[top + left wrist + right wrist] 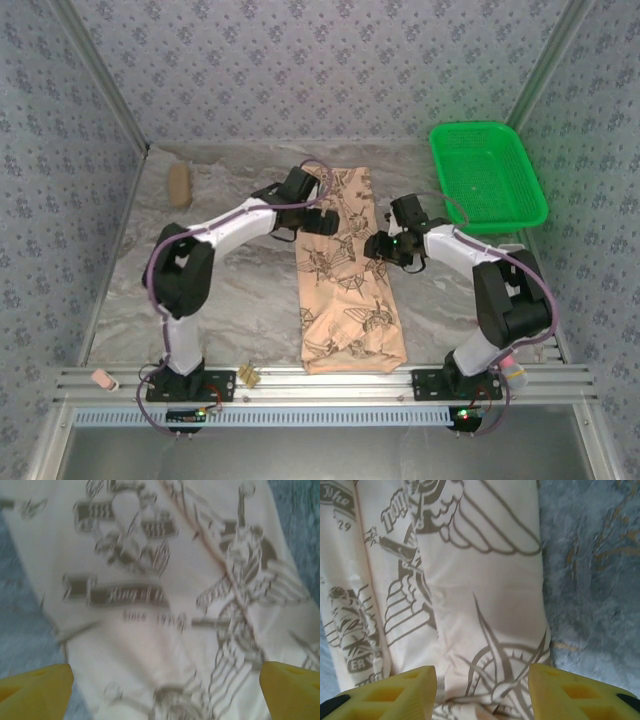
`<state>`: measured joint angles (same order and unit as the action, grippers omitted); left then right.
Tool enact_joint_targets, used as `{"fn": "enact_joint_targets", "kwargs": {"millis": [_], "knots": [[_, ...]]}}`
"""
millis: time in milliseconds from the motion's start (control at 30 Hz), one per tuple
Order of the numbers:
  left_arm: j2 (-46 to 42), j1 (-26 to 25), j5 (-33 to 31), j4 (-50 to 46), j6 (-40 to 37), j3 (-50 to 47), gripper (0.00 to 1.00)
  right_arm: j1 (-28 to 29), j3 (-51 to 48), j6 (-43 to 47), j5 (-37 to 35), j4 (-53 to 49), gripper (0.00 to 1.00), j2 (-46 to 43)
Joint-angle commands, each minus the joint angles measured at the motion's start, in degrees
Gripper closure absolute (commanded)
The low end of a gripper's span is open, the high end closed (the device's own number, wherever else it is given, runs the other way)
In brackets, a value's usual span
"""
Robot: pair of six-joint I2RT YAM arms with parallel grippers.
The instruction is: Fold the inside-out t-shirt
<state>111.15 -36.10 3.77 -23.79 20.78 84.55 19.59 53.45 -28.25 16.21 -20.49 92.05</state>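
Lengthwise, the t-shirt [350,285] lies as a narrow strip to the left of the green basket [487,172] and well apart from it. Its near end stops well short of the basket and its far end is about level with it. Partway up the strip, the right gripper [382,246] sits at the edge facing the basket. Its yellow fingers [395,692] stand a moderate gap apart over that edge, with cloth beneath and nothing visibly clamped. Farther up, on the side away from the basket, the left gripper [322,222] hovers over the printed cloth, jaws spread wide. A crosswise fold looks likely next, so both grips would work across the long axis; the right arm is closer to the near end.
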Motion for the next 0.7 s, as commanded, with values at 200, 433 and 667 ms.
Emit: {"fn": "enact_joint_targets", "kwargs": {"millis": [200, 433, 667], "knots": [[15.48, 4.36, 0.68, -3.74, 6.33, 13.22, 0.05, 0.96, 5.87, -1.77, -2.08, 6.77, 0.59, 11.84], [20.32, 8.79, 2.97, -5.33, 10.36, 16.75, 0.05, 4.15, 11.70, -4.28, -0.53, 8.25, 0.60, 18.56], [20.99, 15.26, 3.93, -5.78, 9.97, 17.70, 0.05, 6.84, 21.14, -11.24, -3.39, 8.15, 0.54, 24.58]]}}
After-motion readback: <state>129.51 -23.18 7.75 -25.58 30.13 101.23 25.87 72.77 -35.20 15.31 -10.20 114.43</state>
